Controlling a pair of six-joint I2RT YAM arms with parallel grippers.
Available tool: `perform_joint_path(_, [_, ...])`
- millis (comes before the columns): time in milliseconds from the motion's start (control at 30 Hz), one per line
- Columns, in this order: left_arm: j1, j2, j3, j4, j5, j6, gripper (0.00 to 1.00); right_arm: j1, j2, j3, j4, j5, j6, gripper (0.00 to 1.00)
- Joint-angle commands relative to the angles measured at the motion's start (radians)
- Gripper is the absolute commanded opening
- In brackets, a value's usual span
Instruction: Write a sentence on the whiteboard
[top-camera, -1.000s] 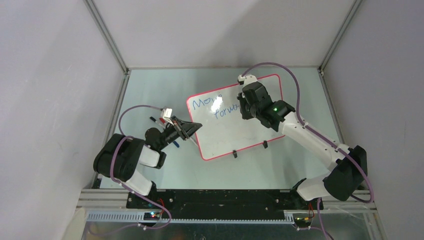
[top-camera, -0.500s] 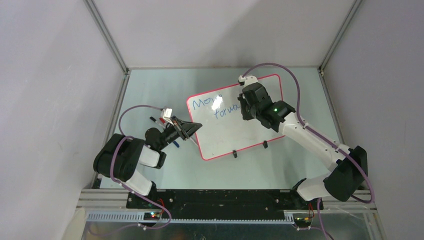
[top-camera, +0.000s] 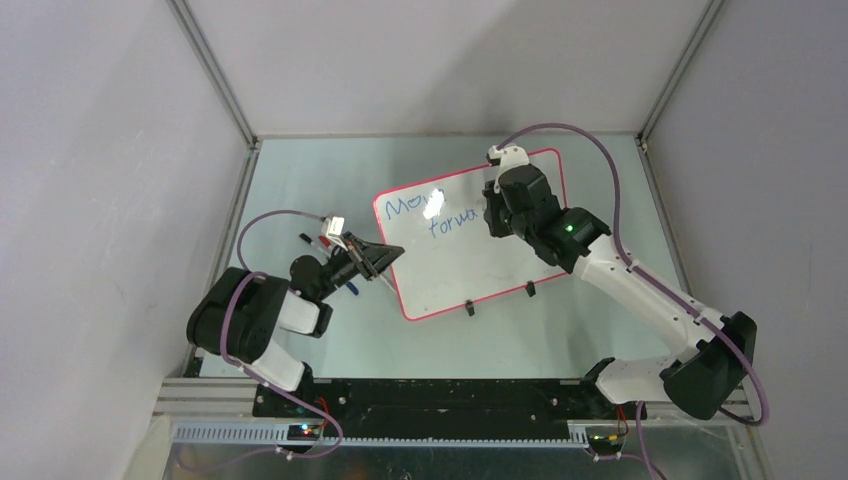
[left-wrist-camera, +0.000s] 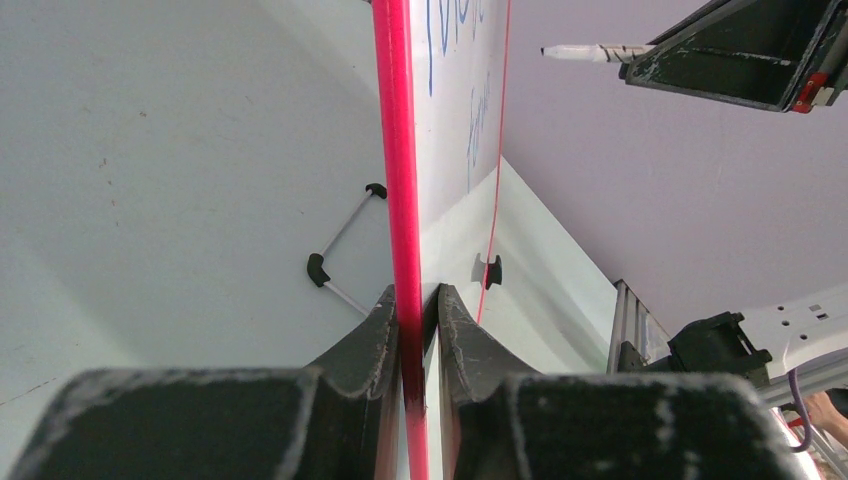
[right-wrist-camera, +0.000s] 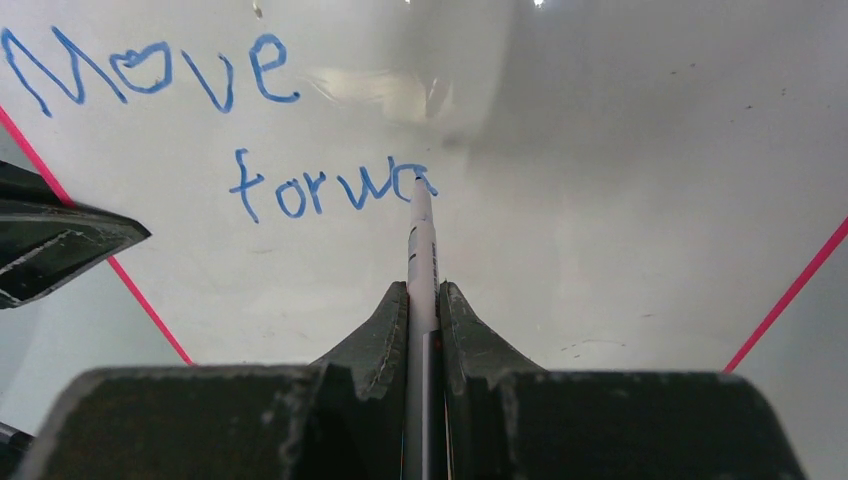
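Observation:
The whiteboard lies tilted on the table, white with a thin red frame. My left gripper is shut on its left edge; in the left wrist view the jaws of that gripper pinch the red frame. My right gripper is shut on a white marker, whose tip is held off the board at the end of the blue sentence. It reads "Move" above "forwa". The marker also shows in the left wrist view at upper right.
Two black clip feet stand at the board's near edge. Loose markers lie on the table by my left arm. Grey walls close in the table on three sides.
My right arm has risen a little with the marker. The left arm and the board have not moved.

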Motion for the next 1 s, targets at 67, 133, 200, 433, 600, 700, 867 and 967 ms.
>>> perform_joint_path(67, [0.012, 0.000, 0.020, 0.038, -0.030, 0.046, 0.00, 0.003, -0.023, 0.007, 0.054, 0.031, -0.007, 0.00])
perform_joint_path(133, [0.013, 0.001, 0.019, 0.038, -0.030, 0.046, 0.00, 0.000, -0.022, 0.007, 0.054, 0.041, -0.003, 0.00])
perform_joint_path(200, [0.012, -0.002, 0.017, 0.038, -0.031, 0.048, 0.00, -0.003, -0.023, -0.001, 0.063, 0.045, -0.001, 0.00])
perform_joint_path(433, [0.008, -0.005, 0.015, 0.038, -0.034, 0.053, 0.01, -0.013, -0.040, -0.033, 0.085, 0.046, 0.001, 0.00])
perform_joint_path(600, [0.008, 0.003, 0.023, 0.038, -0.032, 0.047, 0.05, -0.016, -0.043, -0.039, 0.089, 0.048, 0.002, 0.00])
perform_joint_path(700, [0.008, 0.001, 0.020, 0.038, -0.031, 0.049, 0.06, -0.016, -0.054, -0.048, 0.099, 0.049, -0.001, 0.00])
perform_joint_path(867, [0.008, 0.003, 0.020, 0.038, -0.031, 0.049, 0.08, -0.021, -0.067, -0.062, 0.110, 0.048, -0.002, 0.00])
perform_joint_path(967, [0.008, 0.002, 0.020, 0.038, -0.031, 0.049, 0.09, -0.021, -0.069, -0.062, 0.111, 0.047, -0.003, 0.00])
